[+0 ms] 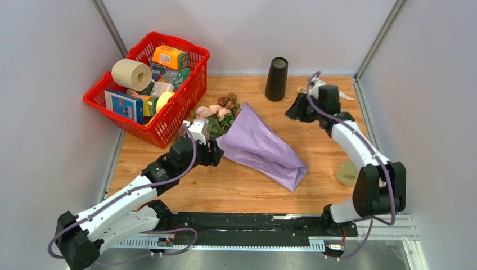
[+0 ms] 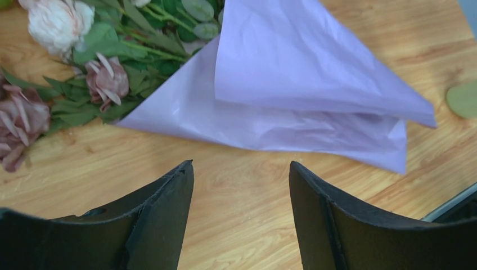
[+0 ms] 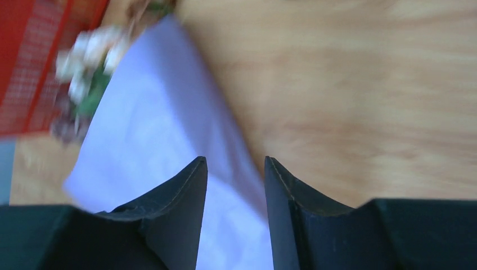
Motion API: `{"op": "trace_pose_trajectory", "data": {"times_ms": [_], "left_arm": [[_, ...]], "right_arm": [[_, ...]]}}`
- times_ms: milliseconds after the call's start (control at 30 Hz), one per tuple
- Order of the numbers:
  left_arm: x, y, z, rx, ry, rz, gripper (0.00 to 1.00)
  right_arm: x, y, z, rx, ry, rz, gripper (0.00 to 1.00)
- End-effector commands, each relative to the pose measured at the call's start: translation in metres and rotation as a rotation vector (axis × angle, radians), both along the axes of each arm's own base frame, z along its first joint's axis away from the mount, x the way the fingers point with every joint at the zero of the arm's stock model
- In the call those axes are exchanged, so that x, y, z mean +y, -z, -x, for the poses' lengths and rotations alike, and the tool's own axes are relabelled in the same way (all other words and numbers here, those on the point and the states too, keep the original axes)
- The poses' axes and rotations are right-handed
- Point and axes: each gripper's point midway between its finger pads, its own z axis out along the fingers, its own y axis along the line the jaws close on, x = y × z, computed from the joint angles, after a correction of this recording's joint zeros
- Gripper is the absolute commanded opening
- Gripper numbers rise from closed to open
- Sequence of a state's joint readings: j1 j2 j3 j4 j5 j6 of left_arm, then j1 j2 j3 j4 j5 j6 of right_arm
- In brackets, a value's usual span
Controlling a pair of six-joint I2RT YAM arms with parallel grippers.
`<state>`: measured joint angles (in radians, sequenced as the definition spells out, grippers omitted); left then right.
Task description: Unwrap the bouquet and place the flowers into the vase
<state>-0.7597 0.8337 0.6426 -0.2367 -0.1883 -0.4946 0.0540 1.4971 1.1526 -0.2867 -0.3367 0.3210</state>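
Grey walls enclose a wooden table (image 1: 332, 121). From the top view, the loosely lilac-paper-wrapped rose bouquet (image 1: 256, 143) lies at centre, with the tall matte black vase (image 1: 276, 79) at its one o'clock. From the left wrist, the left gripper (image 2: 241, 166) gapes empty, the paper (image 2: 292, 73) at twelve. From the right wrist, the right gripper (image 3: 235, 160) stands parted and empty. Wrapping seems unfinished; the next move likely calls for pinching a paper edge.

1. Bare table (image 1: 332, 140) lies open to the right of the bouquet (image 1: 261, 147) and along its near side.
2. The red basket (image 1: 171, 121) stands just beside the flowers (image 1: 218, 110), closing off their left side.
3. The vase (image 1: 276, 79) stands apart behind, with open wood around it.
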Motion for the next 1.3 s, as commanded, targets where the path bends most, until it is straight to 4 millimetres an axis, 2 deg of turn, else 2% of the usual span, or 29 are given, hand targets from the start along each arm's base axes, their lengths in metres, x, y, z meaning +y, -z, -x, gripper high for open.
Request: {"op": "trace_pose_trajectory", "data": {"times_ms": [0, 133, 267, 467, 567, 633, 767, 867, 967, 1133, 1267], "left_arm": [[-0.012, 0.005, 0.002, -0.039, 0.049, 0.058, 0.71], [-0.018, -0.001, 0.007, -0.020, 0.081, 0.089, 0.72], [-0.011, -0.002, 0.013, 0.026, 0.075, 0.034, 0.73], [0.005, -0.009, 0.023, 0.081, 0.022, 0.032, 0.73], [0.020, -0.013, 0.027, 0.107, -0.060, 0.051, 0.73], [0.031, -0.014, 0.029, 0.120, -0.115, 0.045, 0.73], [0.044, -0.015, 0.032, 0.119, -0.178, 0.062, 0.73], [0.057, -0.013, 0.032, 0.125, -0.247, 0.058, 0.73], [0.064, -0.011, 0.033, 0.135, -0.282, 0.046, 0.74], [0.070, -0.006, 0.035, 0.152, -0.306, 0.026, 0.74], [0.068, -0.003, 0.035, 0.154, -0.302, 0.037, 0.74]], "right_arm": [[0.069, 0.001, 0.064, -0.052, -0.264, 0.017, 0.44], [0.115, -0.006, 0.110, -0.099, -0.406, -0.025, 0.43], [0.153, -0.006, 0.149, -0.147, -0.522, -0.032, 0.43], [0.183, -0.001, 0.182, -0.191, -0.613, -0.072, 0.40], [0.194, 0.011, 0.193, -0.181, -0.629, -0.057, 0.39], [0.202, 0.016, 0.193, -0.199, -0.605, -0.046, 0.37], [0.216, 0.047, 0.196, -0.224, -0.541, 0.019, 0.37], [0.218, 0.067, 0.193, -0.273, -0.473, 0.139, 0.37], [0.217, 0.079, 0.185, -0.310, -0.449, 0.230, 0.38], [0.198, 0.085, 0.156, -0.354, -0.306, 0.398, 0.37], [0.180, 0.075, 0.133, -0.390, -0.160, 0.490, 0.37]]}}
